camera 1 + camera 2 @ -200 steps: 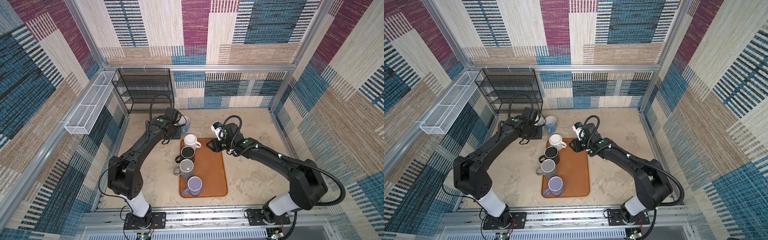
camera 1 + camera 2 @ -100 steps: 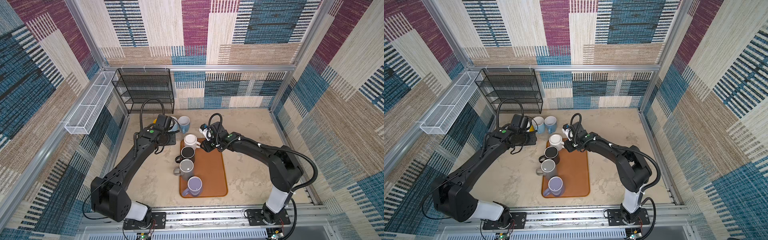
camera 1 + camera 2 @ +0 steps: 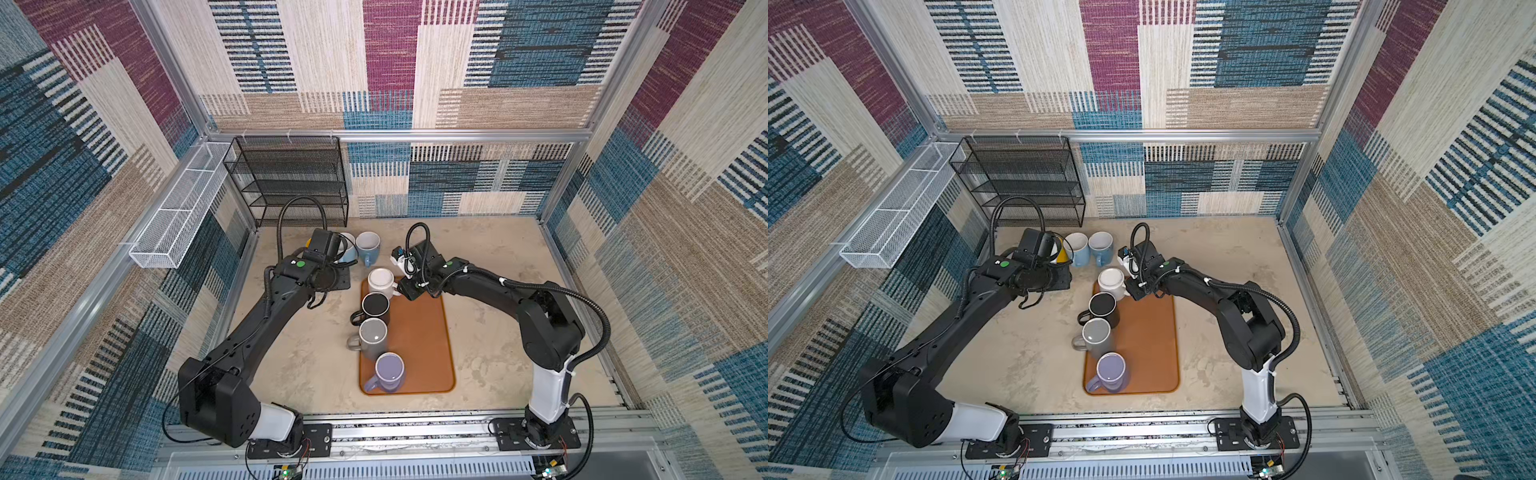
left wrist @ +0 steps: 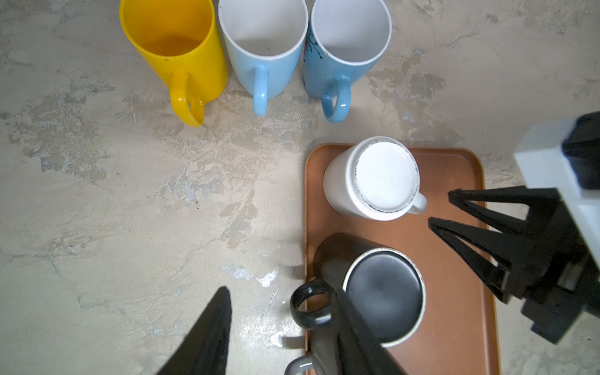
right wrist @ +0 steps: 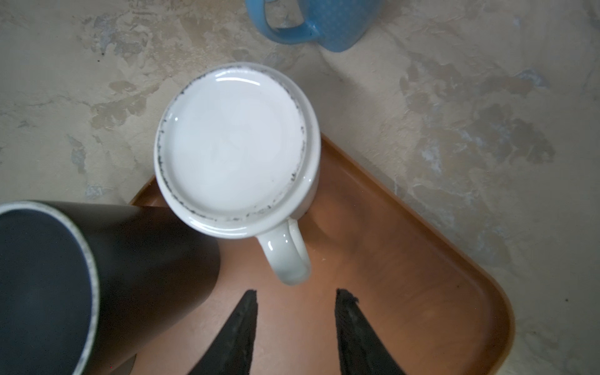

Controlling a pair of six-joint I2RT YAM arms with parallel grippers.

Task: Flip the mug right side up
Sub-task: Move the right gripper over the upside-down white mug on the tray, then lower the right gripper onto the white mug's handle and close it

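Showing the white mug (image 5: 233,146) standing base-up on the tray (image 5: 422,276), in the tray's corner farthest from the arm bases on the left arm's side. Its handle points across the tray toward the right gripper (image 5: 295,324). This claw's two fingers stand apart, low over the tray and just short of the handle, with nothing between them.

Along the same edge of the tray, the black mug (image 4: 383,292) sits just beside the white one, also base-up. The grey mug (image 3: 373,332) and the lavender mug (image 3: 390,370) follow toward the tray's near end.

The left gripper (image 4: 282,337) hangs at the tray's left edge by the black mug, its fingers spread and empty.

Just past the tray's far end, the yellow mug (image 4: 172,42), light blue mug (image 4: 263,39) and blue mug (image 4: 347,42) stand mouth-up in a line on the table (image 4: 130,211), handles toward the tray.
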